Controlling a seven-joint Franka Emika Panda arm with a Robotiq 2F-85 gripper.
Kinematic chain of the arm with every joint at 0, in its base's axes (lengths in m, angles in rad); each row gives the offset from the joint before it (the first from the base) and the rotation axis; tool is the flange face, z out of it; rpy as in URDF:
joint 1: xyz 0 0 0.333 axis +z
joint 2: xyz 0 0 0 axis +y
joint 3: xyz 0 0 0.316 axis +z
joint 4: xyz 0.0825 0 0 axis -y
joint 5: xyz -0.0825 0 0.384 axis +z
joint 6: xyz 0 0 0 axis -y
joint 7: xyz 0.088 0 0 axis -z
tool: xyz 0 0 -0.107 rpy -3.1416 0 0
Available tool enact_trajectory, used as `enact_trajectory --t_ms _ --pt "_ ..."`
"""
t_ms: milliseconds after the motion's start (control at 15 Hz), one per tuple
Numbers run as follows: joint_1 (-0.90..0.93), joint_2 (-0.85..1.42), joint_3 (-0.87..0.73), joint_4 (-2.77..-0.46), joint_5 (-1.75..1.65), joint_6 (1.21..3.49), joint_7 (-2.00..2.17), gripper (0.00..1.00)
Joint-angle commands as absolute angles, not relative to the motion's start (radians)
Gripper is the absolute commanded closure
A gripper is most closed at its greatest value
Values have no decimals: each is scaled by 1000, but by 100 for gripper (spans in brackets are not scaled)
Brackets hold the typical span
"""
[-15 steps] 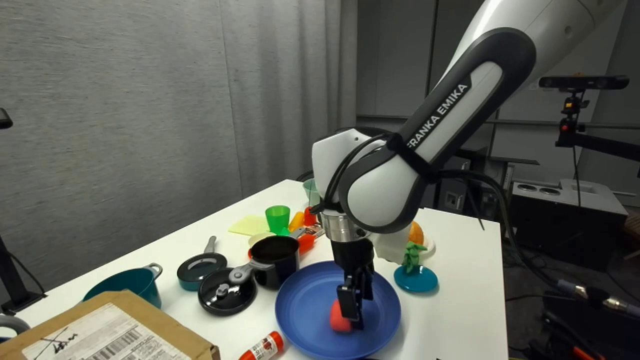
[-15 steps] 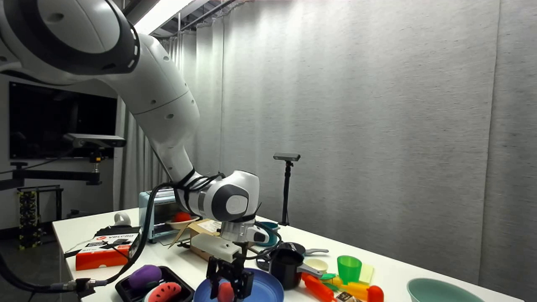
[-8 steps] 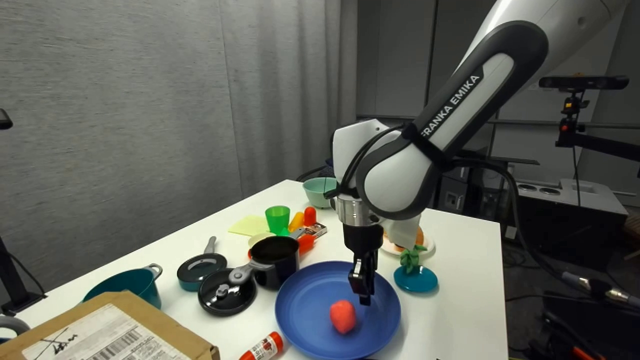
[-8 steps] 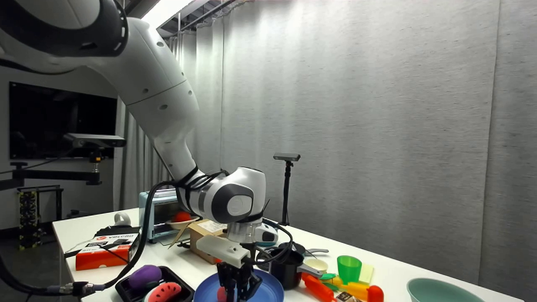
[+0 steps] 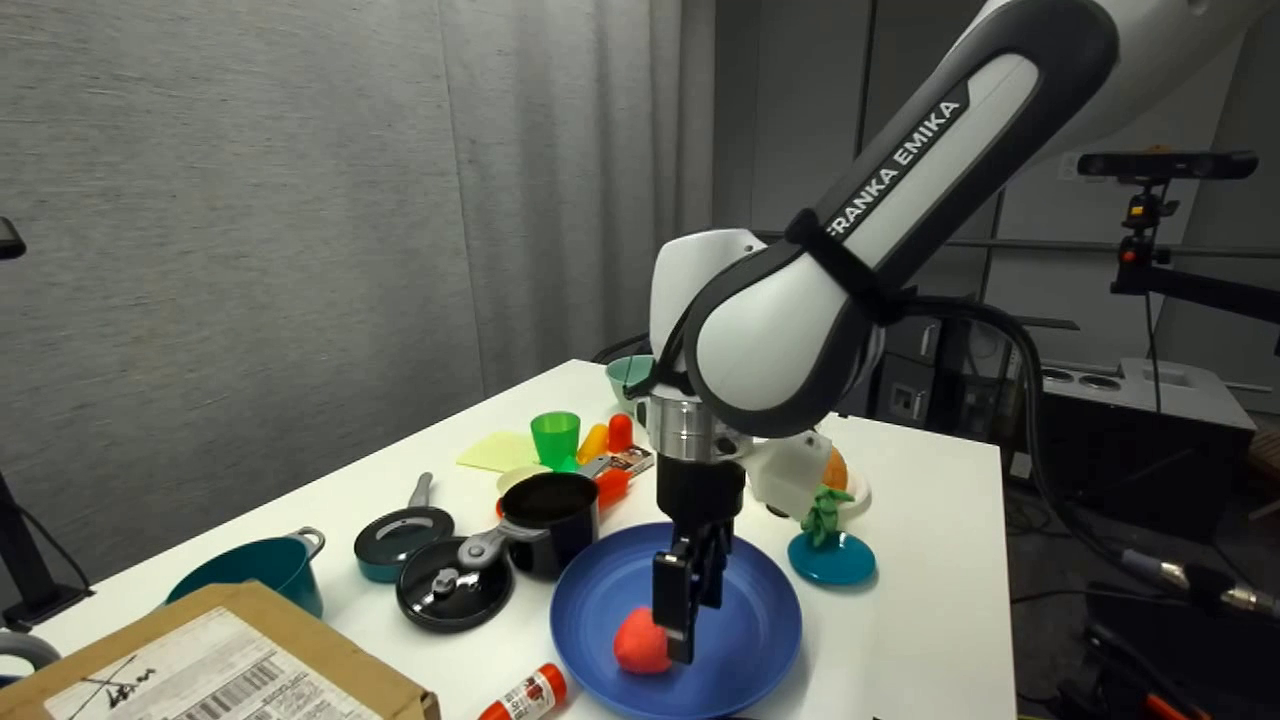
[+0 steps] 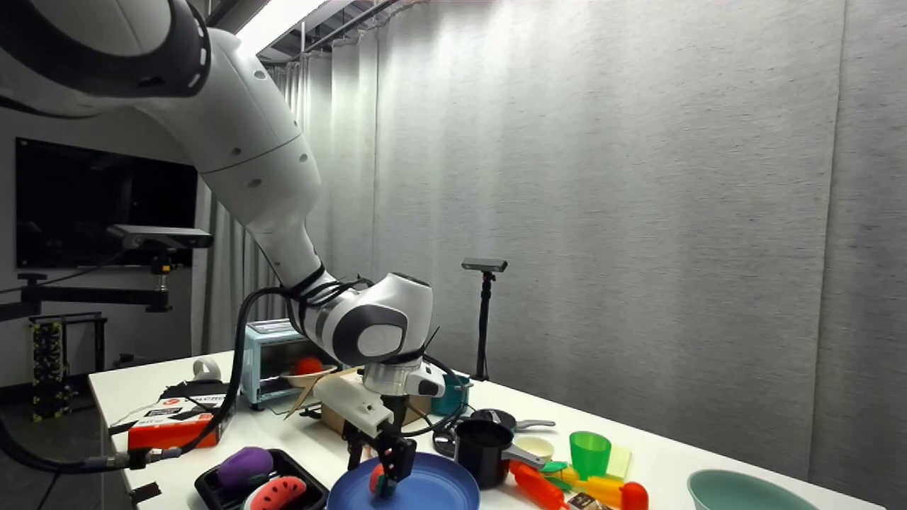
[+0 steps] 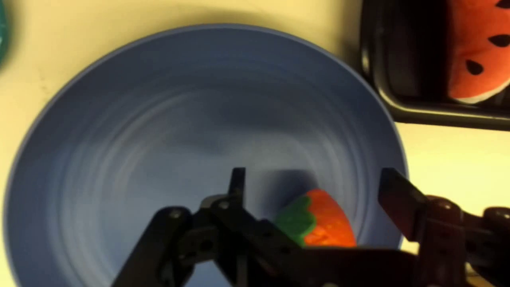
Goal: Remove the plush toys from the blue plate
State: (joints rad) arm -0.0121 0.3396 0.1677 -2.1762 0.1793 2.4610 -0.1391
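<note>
My fingers (image 7: 400,203) stand wide apart, low in the wrist view. Between them, partly hidden, one plush strawberry (image 7: 328,223) lies on the one blue plate (image 7: 179,159), mid-frame; its skin is red-orange with a green leaf patch. One black tray (image 7: 442,113) sits at upper right, holding two more, seen in an exterior view at lower left: a plush watermelon slice (image 6: 278,494) and a purple plush eggplant (image 6: 244,466).

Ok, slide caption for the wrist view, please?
Open gripper over the blue plate and its strawberry plush; watermelon-slice plush in the black tray, upper right.
</note>
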Motion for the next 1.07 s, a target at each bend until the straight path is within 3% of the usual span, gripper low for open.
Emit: enact_trajectory --t_ms 0,933,1000 --pt "-4 362 186 -2166 252 2490 -168 0" --pt "144 391 49 -2174 -79 2655 33 0" --pt "153 392 39 -2174 -105 2658 48 25"
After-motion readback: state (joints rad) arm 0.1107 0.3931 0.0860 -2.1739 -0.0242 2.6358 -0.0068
